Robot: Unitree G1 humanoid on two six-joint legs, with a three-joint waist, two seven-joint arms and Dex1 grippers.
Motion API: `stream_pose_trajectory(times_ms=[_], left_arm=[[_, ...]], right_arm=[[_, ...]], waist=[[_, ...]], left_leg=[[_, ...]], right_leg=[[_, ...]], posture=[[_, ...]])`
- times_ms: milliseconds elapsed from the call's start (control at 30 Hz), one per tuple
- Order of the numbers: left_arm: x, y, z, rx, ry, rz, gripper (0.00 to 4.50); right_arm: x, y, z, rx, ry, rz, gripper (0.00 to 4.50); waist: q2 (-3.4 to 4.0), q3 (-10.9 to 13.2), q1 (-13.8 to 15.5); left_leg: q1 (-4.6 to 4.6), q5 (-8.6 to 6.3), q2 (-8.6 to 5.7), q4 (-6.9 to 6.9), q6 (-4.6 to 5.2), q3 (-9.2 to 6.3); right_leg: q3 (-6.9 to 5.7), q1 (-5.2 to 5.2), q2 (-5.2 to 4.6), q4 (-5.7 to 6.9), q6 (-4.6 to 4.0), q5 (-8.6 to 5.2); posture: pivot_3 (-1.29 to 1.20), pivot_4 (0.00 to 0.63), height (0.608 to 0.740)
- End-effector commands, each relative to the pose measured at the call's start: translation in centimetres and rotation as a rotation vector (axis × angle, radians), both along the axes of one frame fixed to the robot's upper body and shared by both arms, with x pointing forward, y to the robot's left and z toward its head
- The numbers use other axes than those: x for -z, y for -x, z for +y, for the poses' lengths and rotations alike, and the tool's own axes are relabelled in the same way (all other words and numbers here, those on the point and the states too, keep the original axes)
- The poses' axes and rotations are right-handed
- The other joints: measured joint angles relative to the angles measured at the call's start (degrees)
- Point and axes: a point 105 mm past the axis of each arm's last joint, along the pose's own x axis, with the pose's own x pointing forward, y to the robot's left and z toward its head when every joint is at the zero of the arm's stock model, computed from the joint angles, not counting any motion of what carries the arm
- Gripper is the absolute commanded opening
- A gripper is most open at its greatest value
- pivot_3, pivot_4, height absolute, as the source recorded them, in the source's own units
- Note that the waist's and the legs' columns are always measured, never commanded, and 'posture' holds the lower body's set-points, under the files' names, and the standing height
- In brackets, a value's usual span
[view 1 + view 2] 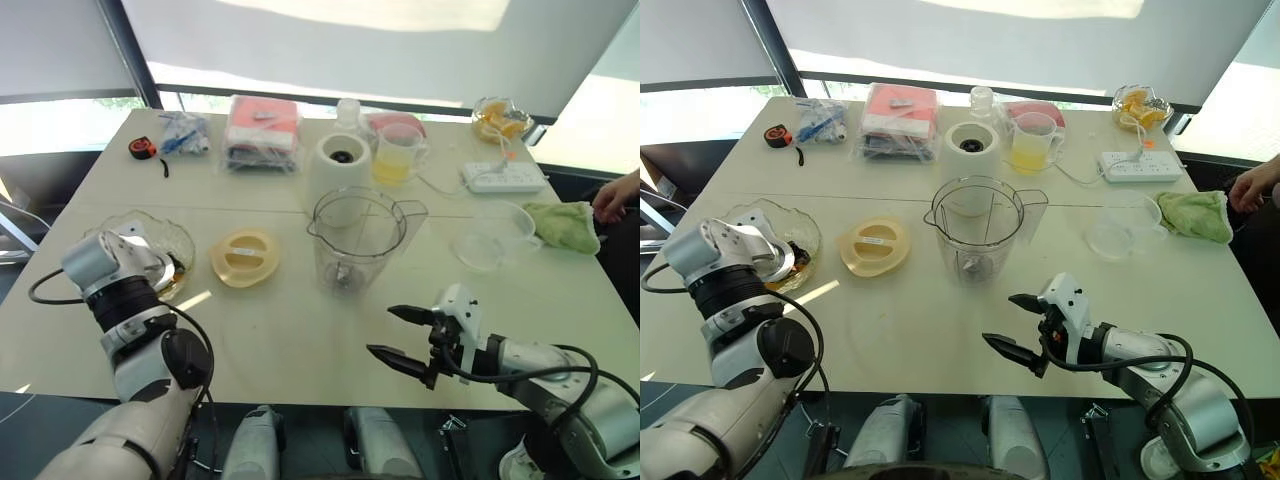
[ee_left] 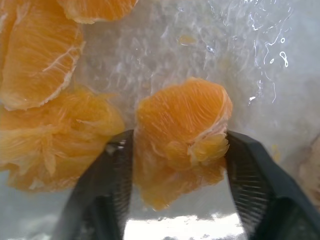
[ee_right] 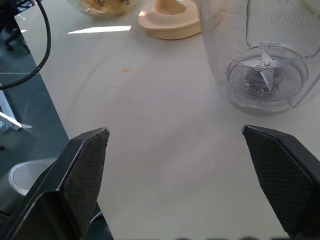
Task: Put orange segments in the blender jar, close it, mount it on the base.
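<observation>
Orange, glossy peeled wedge (image 2: 182, 132) sits between the L gripper's (image 2: 175, 165) black jaws, both pads touching its sides: jaws pinching it, inside the shallow clear glass bowl (image 1: 178, 240). More orange segments (image 2: 40, 60) lie just beside the jaws on one side. R gripper (image 1: 400, 338) hovers over the pale surface (image 1: 290, 340), jaws spread wide, nothing between. Ahead of the R jaws: large clear plastic blender jar (image 1: 352, 240) w/ dark blade, upright, lid off. Cream round lid (image 1: 243, 257) lies beside the jar; white cylinder base (image 1: 338, 163) stands behind it.
</observation>
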Motion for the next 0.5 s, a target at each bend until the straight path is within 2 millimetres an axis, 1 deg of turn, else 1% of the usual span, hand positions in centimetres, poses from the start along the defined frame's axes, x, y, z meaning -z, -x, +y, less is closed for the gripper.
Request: stream_pose_trajectory(times_ms=[33, 133, 200, 300, 433, 500], left_arm=[[-0.5, 0.0, 0.3, -0.015, -0.004, -0.015, 1.62], [-0.8, 0.1, 0.5, -0.022, -0.007, -0.022, 1.62], [-1.5, 0.2, 0.6, -0.029, -0.018, -0.034, 1.62], [-3.1, 0.5, 0.9, -0.040, -0.043, -0.066, 1.62], [-6.3, 0.6, 1.6, -0.067, -0.105, -0.164, 1.62], [-7.4, 0.7, 1.9, -0.076, -0.131, -0.204, 1.62]], right_arm=[[-0.8, -0.1, 0.3, -0.006, -0.013, -0.044, 4.50], [-0.8, -0.2, 0.3, -0.007, -0.013, -0.046, 4.50], [-0.8, -0.3, 0.3, -0.008, -0.012, -0.047, 4.50], [-0.9, -0.6, 0.1, -0.003, -0.014, -0.048, 4.50], [-1.0, -1.0, -0.7, 0.024, -0.022, -0.042, 4.50], [-0.9, -1.1, -1.0, 0.028, -0.019, -0.037, 4.50]], waist=[[0.00, 0.0, 0.0], [0.00, 0.0, 0.0], [0.00, 0.0, -0.1], [0.00, 0.0, -0.1], [-0.01, 0.0, 0.0], [-0.01, 0.0, 0.0]], left_leg=[[0.00, 0.00, 0.00, 0.00, 0.00, 0.00], [0.00, 0.00, 0.00, 0.00, 0.00, 0.00], [0.00, 0.00, 0.00, 0.00, 0.00, -0.01], [-0.01, 0.00, 0.00, 0.00, 0.00, -0.01], [-0.01, 0.00, 0.00, 0.00, 0.00, -0.02], [-0.01, 0.00, 0.00, 0.00, 0.00, -0.02]], right_leg=[[0.00, 0.00, 0.00, 0.00, 0.00, 0.00], [0.00, 0.00, 0.00, 0.00, 0.01, 0.01], [0.00, 0.00, 0.00, 0.00, 0.02, 0.01], [0.00, 0.00, 0.00, 0.00, 0.03, 0.01], [0.00, 0.00, 0.00, 0.00, 0.03, 0.02], [0.00, 0.00, 0.00, 0.00, 0.03, 0.02]], posture=[[0.00, 0.150, 0.740], [0.00, 0.150, 0.740], [0.00, 0.150, 0.740], [0.00, 0.150, 0.740], [0.00, 0.150, 0.740], [0.00, 0.150, 0.740]])
